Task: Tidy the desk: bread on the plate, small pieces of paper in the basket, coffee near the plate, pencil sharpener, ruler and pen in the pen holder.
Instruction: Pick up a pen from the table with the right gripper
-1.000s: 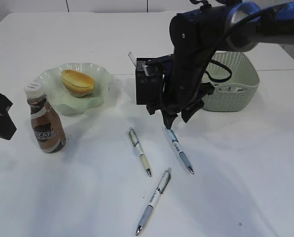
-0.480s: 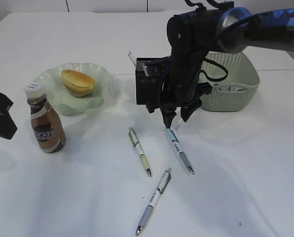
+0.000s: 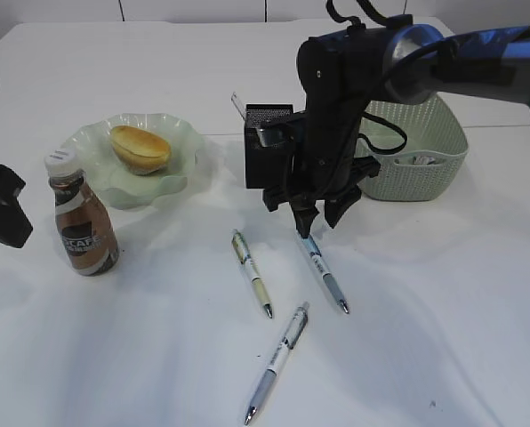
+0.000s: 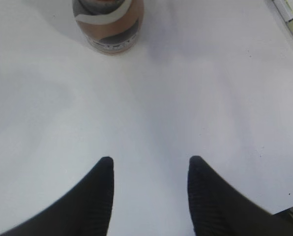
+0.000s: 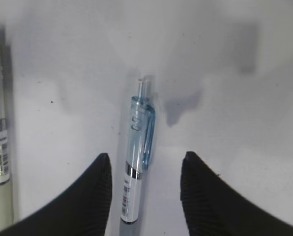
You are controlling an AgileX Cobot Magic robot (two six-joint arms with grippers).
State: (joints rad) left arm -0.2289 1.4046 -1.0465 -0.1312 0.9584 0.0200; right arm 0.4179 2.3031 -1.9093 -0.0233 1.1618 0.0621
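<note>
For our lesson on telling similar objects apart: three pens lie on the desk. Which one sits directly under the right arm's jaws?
The blue-clipped pen, rightmost of the three, lies between the open jaws of the right gripper. The yellowish pen and the white pen lie clear of it.

Three pens (image 3: 323, 273) flat on desk (image 3: 425, 338)

Around me lies a large plain white tabletop (image 3: 443, 311), matte and evenly lit, with soft grey shadows pooling on it. A thin seam (image 3: 225, 135) crosses between its panels. Behind its far edge runs a pale wall panel (image 3: 194, 9) split by dark vertical lines.
</note>
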